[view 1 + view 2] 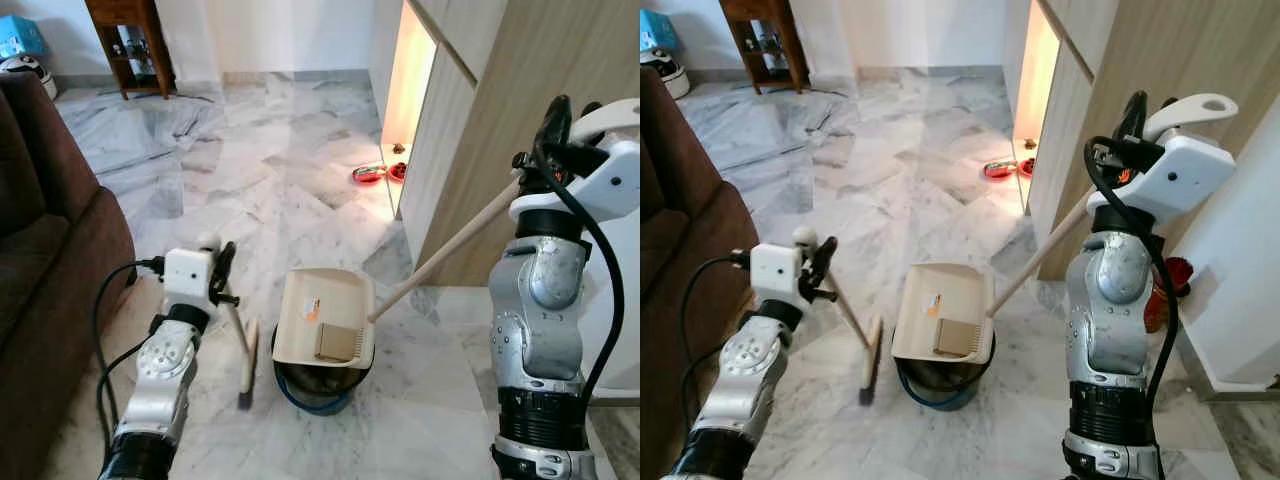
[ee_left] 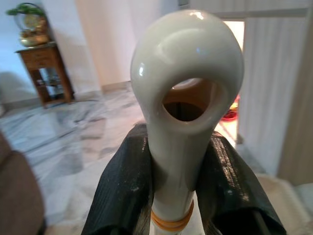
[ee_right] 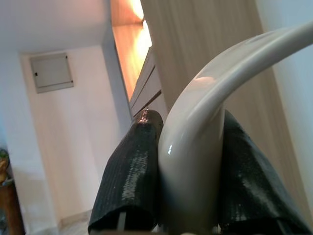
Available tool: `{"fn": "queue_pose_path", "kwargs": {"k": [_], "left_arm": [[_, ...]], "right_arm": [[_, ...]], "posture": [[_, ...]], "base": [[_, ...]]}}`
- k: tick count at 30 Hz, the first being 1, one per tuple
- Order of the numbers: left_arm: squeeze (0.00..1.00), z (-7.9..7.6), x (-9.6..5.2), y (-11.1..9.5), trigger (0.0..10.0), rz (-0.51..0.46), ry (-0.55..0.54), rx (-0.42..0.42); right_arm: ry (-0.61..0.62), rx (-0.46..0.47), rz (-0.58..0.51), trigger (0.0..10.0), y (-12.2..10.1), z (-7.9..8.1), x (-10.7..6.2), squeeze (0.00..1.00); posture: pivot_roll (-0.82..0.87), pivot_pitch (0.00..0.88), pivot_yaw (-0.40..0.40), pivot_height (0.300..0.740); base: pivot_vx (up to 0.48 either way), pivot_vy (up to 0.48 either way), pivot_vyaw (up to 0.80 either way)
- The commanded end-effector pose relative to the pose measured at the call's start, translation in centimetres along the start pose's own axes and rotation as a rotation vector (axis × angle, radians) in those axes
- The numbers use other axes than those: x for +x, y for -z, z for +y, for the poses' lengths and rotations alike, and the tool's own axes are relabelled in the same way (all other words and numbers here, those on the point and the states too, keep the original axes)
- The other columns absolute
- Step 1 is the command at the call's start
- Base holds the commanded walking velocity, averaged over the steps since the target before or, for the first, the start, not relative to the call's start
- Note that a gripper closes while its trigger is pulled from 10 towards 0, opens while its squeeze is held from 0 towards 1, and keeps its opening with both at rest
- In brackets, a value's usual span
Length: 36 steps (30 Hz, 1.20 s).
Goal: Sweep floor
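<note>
On a glossy grey-veined marble floor (image 1: 280, 170), the left gripper (image 1: 222, 268) is clamped on the top of a short broom (image 1: 243, 350), whose wooden stick slants down to a flat brush head resting on the floor just left of the bin. The left wrist view gives what the head cameras cannot: the broom's cream plastic cap (image 2: 186, 98), smooth and shiny with an oval hanging hole, pinched tight between two ribbed black fingers (image 2: 122, 191), with a yellow band below it.

The right gripper (image 1: 1132, 125), raised at the right, holds the curved cream end of the dustpan handle (image 1: 1040, 252), a pale wooden pole running down and left to the dustpan (image 1: 325, 318). The right wrist view shows its textured black fingers (image 3: 134, 176) pressed against both sides of that glossy hooked handle top (image 3: 195, 161).

The dustpan is a squarish cream plastic tray, tilted over a round dark blue bin (image 1: 318, 385), with a ridged brownish block and a small orange label on its surface. It sits near the centre, between the two arms.

A brown fabric sofa (image 1: 50, 260) fills the left side. A light wood-grain cabinet (image 1: 480, 120) stands at the right with a lit recess, red bowls (image 1: 368, 174) on the floor at its foot. A dark wooden side table (image 1: 130, 40) stands far left. The right eye view adds a red object (image 1: 1168, 285) behind the right arm.
</note>
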State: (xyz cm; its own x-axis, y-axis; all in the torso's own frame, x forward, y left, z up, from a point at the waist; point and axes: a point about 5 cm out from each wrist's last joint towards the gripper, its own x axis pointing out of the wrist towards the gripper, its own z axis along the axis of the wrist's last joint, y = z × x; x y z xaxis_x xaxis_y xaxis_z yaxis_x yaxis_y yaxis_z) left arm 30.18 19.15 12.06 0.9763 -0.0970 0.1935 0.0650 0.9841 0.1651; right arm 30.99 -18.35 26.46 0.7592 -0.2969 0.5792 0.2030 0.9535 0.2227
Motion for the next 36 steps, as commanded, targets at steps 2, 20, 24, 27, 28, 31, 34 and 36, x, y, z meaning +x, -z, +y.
{"fn": "queue_pose_path", "kwargs": {"k": [2,20,24,27,28,31,34,36], "left_arm": [[0.0,1.4,-0.3,-1.2,10.0,-0.048,-0.049,0.041],[0.0,1.1,-2.1,-1.5,10.0,-0.026,-0.059,0.03],[0.0,0.9,-2.1,-1.6,10.0,-0.021,-0.06,0.026],[0.0,0.8,-2.2,-1.6,10.0,-0.021,-0.06,0.024],[0.0,0.8,-2.2,-1.6,10.0,-0.02,-0.061,0.023],[0.0,0.8,-2.2,-1.6,10.0,-0.02,-0.064,0.023],[0.0,0.8,-2.3,-1.7,10.0,-0.021,-0.065,0.02],[0.0,0.8,-2.3,-1.8,10.0,-0.023,-0.063,0.017]], "right_arm": [[-0.01,0.036,-0.127,10.0,-2.6,0.6,0.7,0.0],[0.002,0.025,-0.114,10.0,-2.4,0.3,0.9,0.0],[-0.001,0.023,-0.117,10.0,-2.4,0.3,0.9,0.0],[-0.003,0.021,-0.119,10.0,-2.5,0.3,0.9,0.0],[-0.004,0.021,-0.12,10.0,-2.5,0.3,0.9,0.0],[-0.008,0.021,-0.122,10.0,-2.5,0.4,1.0,0.0],[-0.015,0.025,-0.121,10.0,-2.5,0.6,1.0,0.0],[-0.016,0.026,-0.119,10.0,-2.5,0.6,1.0,0.0]], "posture": [[-0.03,0.041,0.025,0.74],[-0.02,0.043,0.023,0.74],[-0.02,0.044,0.019,0.74],[-0.02,0.044,0.017,0.74],[-0.02,0.044,0.016,0.74],[-0.02,0.046,0.015,0.74],[-0.02,0.047,0.013,0.74],[-0.02,0.047,0.013,0.74]], "base": [[0.0,0.0,0.0],[0.173,0.0,-0.16],[0.337,0.0,-0.1],[0.335,0.0,0.0],[0.337,0.0,0.0],[0.34,0.0,0.0],[0.0,0.0,0.0],[0.0,0.0,0.0]]}}
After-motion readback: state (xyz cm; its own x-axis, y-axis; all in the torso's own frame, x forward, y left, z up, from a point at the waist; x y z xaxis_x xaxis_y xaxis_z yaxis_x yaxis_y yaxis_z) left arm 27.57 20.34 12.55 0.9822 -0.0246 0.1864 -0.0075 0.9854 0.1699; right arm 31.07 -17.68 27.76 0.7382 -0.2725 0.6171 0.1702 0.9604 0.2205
